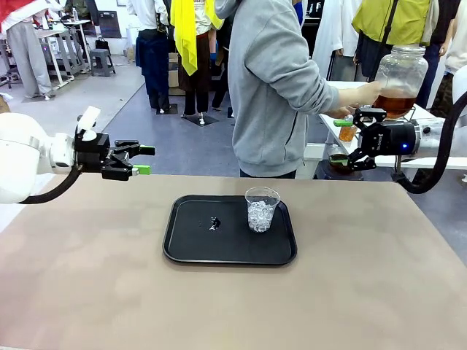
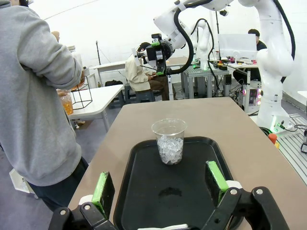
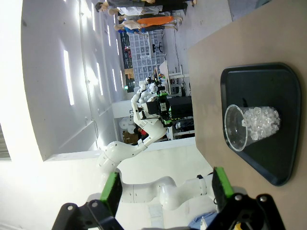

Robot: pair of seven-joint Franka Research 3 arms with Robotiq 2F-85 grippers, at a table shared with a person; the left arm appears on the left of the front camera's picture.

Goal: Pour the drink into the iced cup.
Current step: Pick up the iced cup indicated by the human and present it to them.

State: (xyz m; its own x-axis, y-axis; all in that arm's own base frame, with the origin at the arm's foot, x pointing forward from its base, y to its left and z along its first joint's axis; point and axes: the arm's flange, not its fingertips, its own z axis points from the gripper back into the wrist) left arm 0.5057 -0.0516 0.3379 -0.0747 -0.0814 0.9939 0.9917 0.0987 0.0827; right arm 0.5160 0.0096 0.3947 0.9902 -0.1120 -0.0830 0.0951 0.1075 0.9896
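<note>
Brown worktop (image 1: 87, 292) carries a black tray (image 1: 182, 244), where the iced cup (image 1: 261, 209) stands upright, right of centre. Near the far left corner the left arm (image 1: 29, 157) hovers level, its jaws wide apart and holding nothing. The right arm (image 1: 430, 137) hangs past the far right corner, pointing leftward, jaws likewise wide and bare. Behind it the drink (image 1: 396, 104) sits in a glass jar (image 1: 403, 69). A person's hand (image 1: 359, 98) reaches to the jar's base, above a small cup (image 1: 348, 133).

Ice-filled clear cup (image 3: 250, 127) upright on a black tray (image 3: 268, 81), beyond the wide-open right claw (image 3: 167, 186).
</note>
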